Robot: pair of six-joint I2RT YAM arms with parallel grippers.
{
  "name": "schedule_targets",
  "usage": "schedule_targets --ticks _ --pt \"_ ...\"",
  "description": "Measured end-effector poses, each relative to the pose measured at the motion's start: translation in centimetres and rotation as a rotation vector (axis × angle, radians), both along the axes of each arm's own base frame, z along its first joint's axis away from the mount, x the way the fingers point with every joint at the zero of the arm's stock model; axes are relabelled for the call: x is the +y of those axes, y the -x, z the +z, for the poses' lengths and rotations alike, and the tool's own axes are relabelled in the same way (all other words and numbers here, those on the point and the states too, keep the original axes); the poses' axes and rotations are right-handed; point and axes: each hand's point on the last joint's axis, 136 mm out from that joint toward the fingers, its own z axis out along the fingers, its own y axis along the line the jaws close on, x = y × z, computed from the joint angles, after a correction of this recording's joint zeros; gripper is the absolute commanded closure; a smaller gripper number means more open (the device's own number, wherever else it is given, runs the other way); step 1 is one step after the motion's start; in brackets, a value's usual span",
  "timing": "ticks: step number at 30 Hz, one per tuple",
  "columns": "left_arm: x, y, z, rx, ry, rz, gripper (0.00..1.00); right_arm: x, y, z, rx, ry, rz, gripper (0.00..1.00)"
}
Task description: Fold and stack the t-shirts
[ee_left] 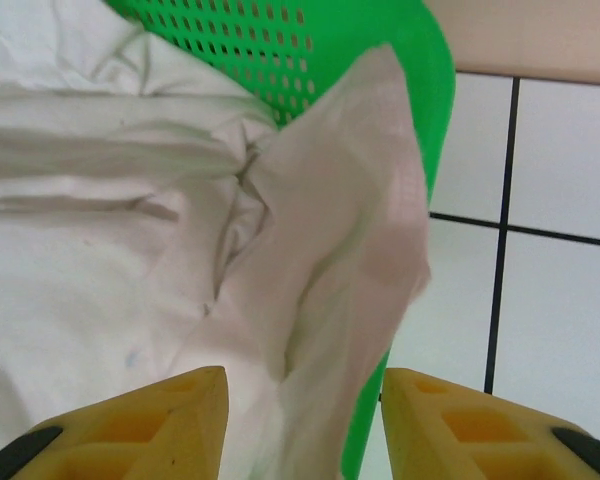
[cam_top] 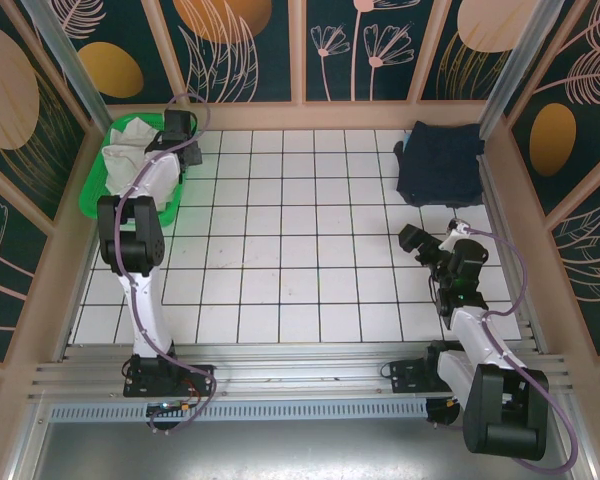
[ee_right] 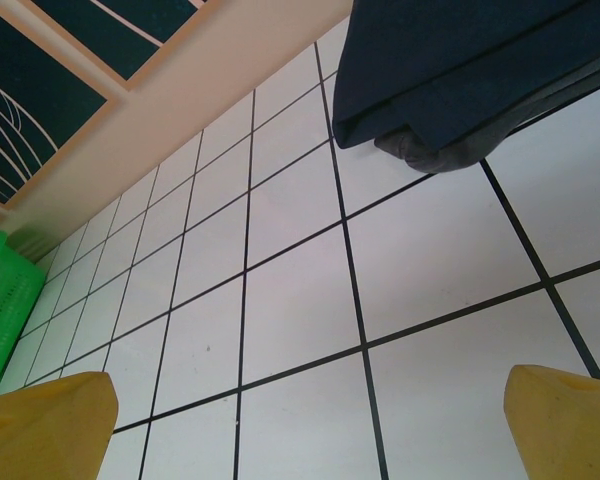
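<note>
Table: white tiles (cam_top: pixel 300 250) with black lines, and wooden walls with painted leaves all around.
Green basket (cam_top: pixel 92 195): sits in the far left corner of the table.
White t-shirts (cam_top: pixel 125 150): all crumpled up inside the green basket. One flap (ee_left: pixel 350 220) lies over its rim.
Left pincer (cam_top: pixel 175 128): it is right above the green basket. Its yellow fingers (ee_left: pixel 130 420) stand partly apart, and the flap comes up between them. A strip of green shows between the flap and one finger, so the cloth is not squeezed.
Navy t-shirt (cam_top: pixel 440 160): lies folded in the far right corner of the table, close to the right edge.
Right pincer (cam_top: pixel 412 240): hangs low over the tiles near the right edge. Its fingers are spread wide, with just tiles between them. The navy t-shirt lies a little way ahead of it, not touching.
</note>
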Motion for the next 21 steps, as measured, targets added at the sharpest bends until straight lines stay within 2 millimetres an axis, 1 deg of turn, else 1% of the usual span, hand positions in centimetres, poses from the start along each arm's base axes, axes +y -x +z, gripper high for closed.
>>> schedule_targets --ticks 2,4,5,6,8,10,11,12,16,19,21 --pt "-0.01 -0.26 0.89 -0.02 0.002 0.001 0.61 0.01 0.0 -0.01 0.0 -0.001 0.0 0.01" --pt "-0.02 -0.39 1.23 -0.028 0.004 0.002 0.65 0.0 0.0 0.0 0.0 0.0 0.0 0.01" --pt "-0.02 -0.38 1.23 -0.028 0.005 0.003 0.65 0.0 0.0 0.0 0.0 0.0 0.0 0.01" --pt "-0.04 -0.37 1.2 -0.027 0.005 0.002 0.63 0.01 0.0 0.0 0.0 0.0 0.0 0.01" --pt "-0.03 -0.27 1.11 -0.02 0.003 0.0 0.54 0.0 0.0 0.0 0.0 0.0 0.0 0.01" --pt "-0.02 -0.25 1.25 -0.019 0.003 0.002 0.51 0.0 0.0 0.0 0.0 0.0 0.0 0.01" --pt "0.0 -0.24 1.27 -0.017 0.002 0.002 0.51 0.01 0.0 0.0 0.0 0.0 0.0 0.01" --pt "0.03 -0.28 1.39 -0.018 -0.001 0.002 0.54 0.0 0.0 0.0 0.0 -0.001 0.0 0.01" --pt "0.25 -0.41 1.15 -0.016 -0.008 0.014 0.72 0.01 0.0 0.0 0.001 -0.004 -0.001 0.01" --pt "0.33 -0.42 0.78 -0.012 -0.005 0.024 0.74 0.0 0.0 0.0 0.001 -0.003 -0.001 0.01" --pt "0.35 -0.43 0.75 -0.014 -0.002 0.029 0.7 0.0 0.0 0.0 0.001 -0.003 -0.001 0.01"
